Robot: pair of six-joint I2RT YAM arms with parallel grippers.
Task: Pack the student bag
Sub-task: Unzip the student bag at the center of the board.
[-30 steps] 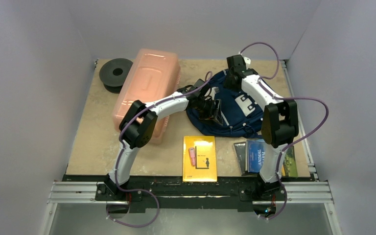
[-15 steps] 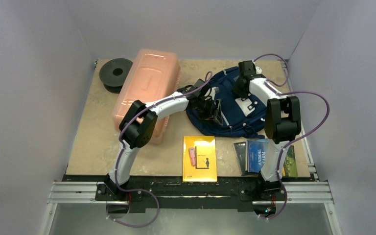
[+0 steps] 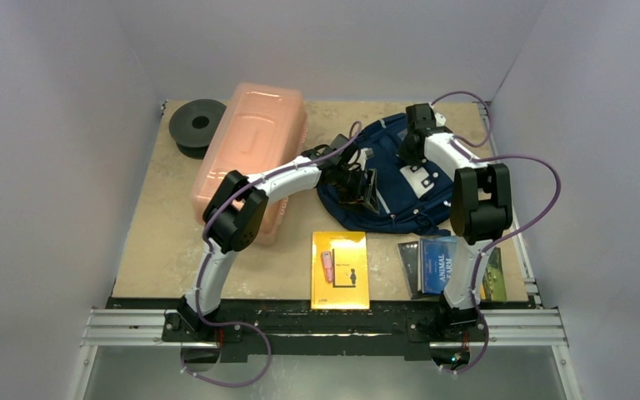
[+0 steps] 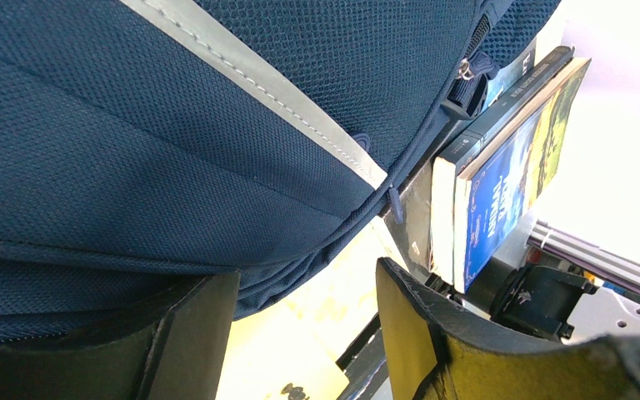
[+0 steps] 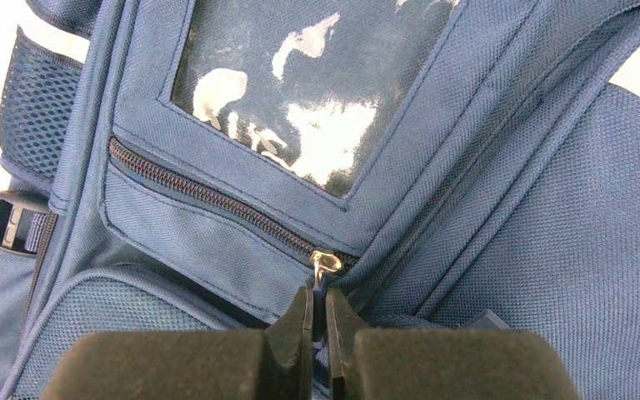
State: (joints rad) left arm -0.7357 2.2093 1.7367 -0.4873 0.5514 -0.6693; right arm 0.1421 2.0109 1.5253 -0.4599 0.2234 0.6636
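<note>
The right tool (image 5: 318,293) pinches the zip pull (image 5: 327,263) of the student bag (image 5: 500,208) (its jaws almost touching), while the left tool (image 4: 302,275) stands open at the bag's edge.

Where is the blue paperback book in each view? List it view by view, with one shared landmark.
Top external: blue paperback book at the near right.
Left wrist: the book right of centre.
Right wrist: not in it.
Shared landmark: navy blue fabric backpack, in all three.
</note>
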